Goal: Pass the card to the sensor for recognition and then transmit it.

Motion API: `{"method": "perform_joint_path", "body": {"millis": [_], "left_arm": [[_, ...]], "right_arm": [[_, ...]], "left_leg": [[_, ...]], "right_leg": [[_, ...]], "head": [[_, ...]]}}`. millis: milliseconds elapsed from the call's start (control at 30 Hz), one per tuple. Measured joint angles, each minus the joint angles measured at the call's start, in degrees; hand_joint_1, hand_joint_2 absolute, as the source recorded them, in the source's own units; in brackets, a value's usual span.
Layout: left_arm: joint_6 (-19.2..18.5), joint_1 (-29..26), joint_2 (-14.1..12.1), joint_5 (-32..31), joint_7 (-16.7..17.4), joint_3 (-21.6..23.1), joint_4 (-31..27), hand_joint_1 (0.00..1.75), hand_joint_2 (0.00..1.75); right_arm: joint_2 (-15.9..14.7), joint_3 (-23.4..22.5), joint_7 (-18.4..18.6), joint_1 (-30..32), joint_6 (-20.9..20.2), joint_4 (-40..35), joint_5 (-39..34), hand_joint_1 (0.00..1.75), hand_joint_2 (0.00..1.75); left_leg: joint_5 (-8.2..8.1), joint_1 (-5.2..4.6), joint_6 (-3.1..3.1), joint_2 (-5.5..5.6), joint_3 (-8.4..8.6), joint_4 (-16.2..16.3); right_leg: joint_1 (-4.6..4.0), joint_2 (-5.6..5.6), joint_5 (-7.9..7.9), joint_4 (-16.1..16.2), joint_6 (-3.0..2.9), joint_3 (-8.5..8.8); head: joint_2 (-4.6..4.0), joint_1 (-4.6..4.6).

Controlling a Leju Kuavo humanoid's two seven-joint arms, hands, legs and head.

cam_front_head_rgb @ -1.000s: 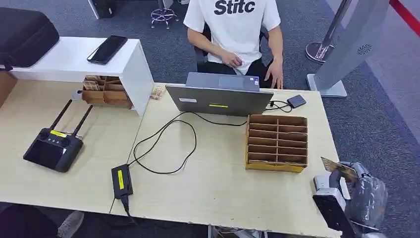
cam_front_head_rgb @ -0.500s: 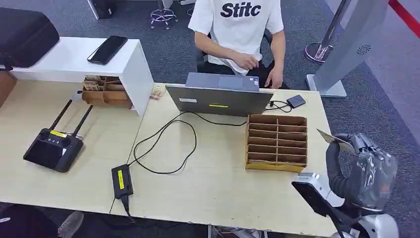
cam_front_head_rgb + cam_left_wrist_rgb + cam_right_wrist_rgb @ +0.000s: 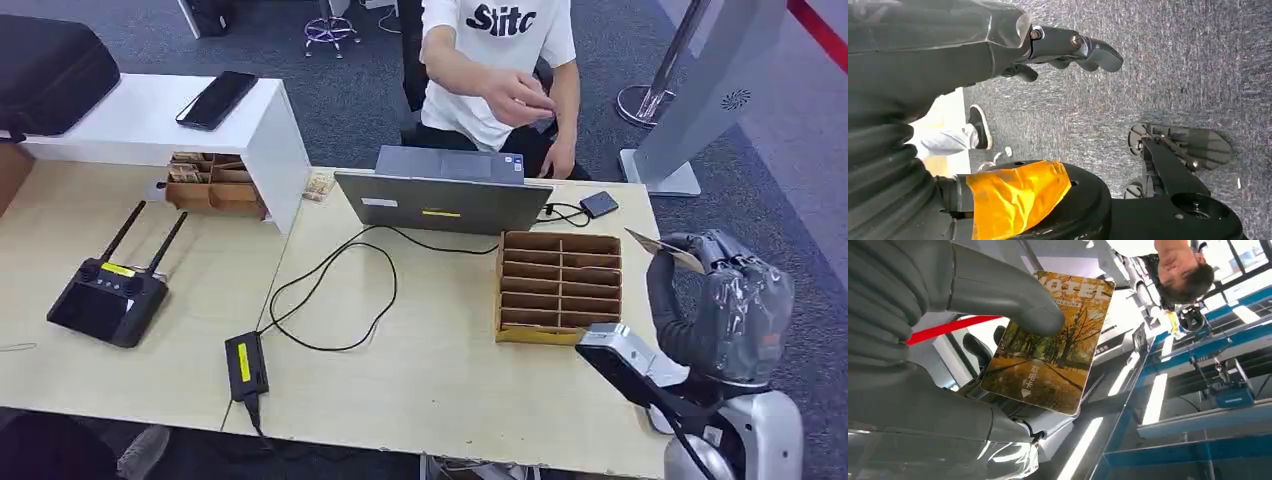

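While edge-on from the head, card (image 3: 1048,345) face with autumn trees between right hand (image 3: 938,340) fingers (image 3: 1008,300).

Laptop (image 3: 445,200) stands behind the slotted box (image 3: 558,288), sensor (image 3: 598,204) beside.

"Stitc" on the person's white T-shirt (image 3: 497,40); partly hidden "OTEL" on the card (image 3: 1050,342).
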State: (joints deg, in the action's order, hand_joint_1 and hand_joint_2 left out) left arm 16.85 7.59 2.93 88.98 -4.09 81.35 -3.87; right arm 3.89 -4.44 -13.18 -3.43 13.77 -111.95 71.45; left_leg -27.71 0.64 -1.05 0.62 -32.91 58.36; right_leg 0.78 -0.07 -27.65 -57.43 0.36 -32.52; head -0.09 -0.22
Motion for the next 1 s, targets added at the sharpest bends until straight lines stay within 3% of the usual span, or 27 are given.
{"method": "perform_joint_path", "body": {"millis": [167, 267, 333, 400, 533, 600, 667, 700, 733, 867, 1000], "left_arm": [[0.0, 0.0, 0.0, 0.0, 0.0, 0.0, 0.0, 0.0, 1.75], [-0.1, 0.0, 0.0, 0.0, 0.0, 0.0, 0.0, 0.0, 1.75], [-0.6, 0.0, -0.1, -0.4, -0.4, 0.3, 0.0, 0.0, 1.75], [-1.2, 0.1, -0.3, -0.7, -1.0, 0.6, 0.0, 0.0, 1.75], [-1.9, 0.7, -0.6, -1.1, -1.6, 2.2, 0.0, 0.0, 1.75], [-2.1, 0.8, -0.8, -1.4, -1.5, 3.1, 0.0, 0.0, 1.75], [-2.2, 0.9, -0.9, -1.4, -1.4, 3.9, 0.0, 0.0, 1.75], [-2.3, 0.9, -0.9, -1.6, -1.1, 4.2, 0.0, 0.0, 1.75], [-2.3, 1.0, -0.9, -1.7, -0.9, 4.6, 0.0, 0.0, 1.75], [-2.2, 1.2, -1.0, -2.0, 0.0, 5.5, 0.0, 0.0, 1.75], [-2.1, 1.2, -1.0, -2.0, 0.2, 5.9, 0.0, 0.0, 1.75]], "right_arm": [[-0.3, 0.2, 0.0, -0.2, 0.0, 0.0, 0.0, 1.48, 1.75], [-0.4, 0.2, 0.2, -0.4, -0.3, 0.1, -0.1, 1.59, 1.75], [-1.0, 0.3, 1.4, -3.0, -3.5, 1.4, -1.2, 1.61, 1.75], [-2.1, 0.4, 3.3, -8.3, -6.4, 4.8, -0.7, 1.75, 1.75], [-5.7, 2.6, 10.1, -24.1, -8.0, 18.7, 11.8, 1.73, 1.75], [-6.6, 4.3, 11.7, -31.3, -9.2, 26.5, 15.8, 1.62, 1.75], [-6.9, 5.9, 13.2, -37.7, -10.5, 34.4, 17.5, 1.61, 1.75], [-6.9, 6.7, 14.6, -40.7, -12.4, 38.6, 18.0, 1.71, 1.75], [-6.8, 7.6, 16.3, -43.9, -13.7, 43.7, 18.2, 1.71, 1.75], [-6.2, 10.1, 18.5, -50.5, -12.8, 56.6, 18.6, 1.71, 1.75], [-5.9, 10.8, 18.5, -52.7, -12.3, 62.6, 18.6, 1.71, 1.75]], "left_leg": [[0.0, 0.0, 0.0, 0.0, 0.0, 0.0], [0.0, 0.0, 0.0, 0.0, -0.04, 0.0], [0.0, 0.0, 0.0, -0.09, -0.07, 0.0], [0.02, 0.0, 0.0, -0.24, -0.04, 0.0], [0.25, -0.01, 0.03, -0.26, -0.04, 0.0], [0.29, 0.0, 0.02, -0.27, -0.04, 0.0], [0.31, 0.0, 0.0, -0.26, -0.04, 0.0], [0.31, 0.01, 0.0, -0.25, -0.03, 0.0], [0.32, 0.01, -0.01, -0.23, -0.04, 0.0], [0.35, 0.02, -0.02, -0.05, -0.07, 0.0], [0.34, 0.01, -0.02, 0.0, -0.12, 0.0]], "right_leg": [[0.0, 0.0, 0.0, 0.0, 0.0, 0.0], [0.0, 0.0, 0.01, 0.0, 0.0, 0.02], [0.0, 0.08, 0.03, 0.0, 0.0, 0.0], [0.0, 0.18, 0.1, 0.0, 0.01, -0.02], [0.01, 0.22, 0.29, 0.0, 0.12, -0.03], [0.01, 0.23, 0.37, 0.0, 0.06, -0.03], [0.0, 0.23, 0.38, -0.1, 0.08, -0.05], [0.0, 0.22, 0.38, -0.1, 0.08, -0.05], [0.0, 0.2, 0.38, -0.1, 0.07, -0.06], [-0.01, 0.08, 0.38, -0.1, 0.08, -0.07], [-0.01, 0.05, 0.35, -0.1, 0.07, -0.1]], "head": [[0.0, 0.02], [0.0, 0.02], [0.0, -0.02], [0.0, 0.0], [0.0, 0.05], [0.0, 0.0], [0.0, 0.0], [0.0, 0.02], [0.0, -0.02], [0.0, 0.02], [0.0, 0.02]]}}
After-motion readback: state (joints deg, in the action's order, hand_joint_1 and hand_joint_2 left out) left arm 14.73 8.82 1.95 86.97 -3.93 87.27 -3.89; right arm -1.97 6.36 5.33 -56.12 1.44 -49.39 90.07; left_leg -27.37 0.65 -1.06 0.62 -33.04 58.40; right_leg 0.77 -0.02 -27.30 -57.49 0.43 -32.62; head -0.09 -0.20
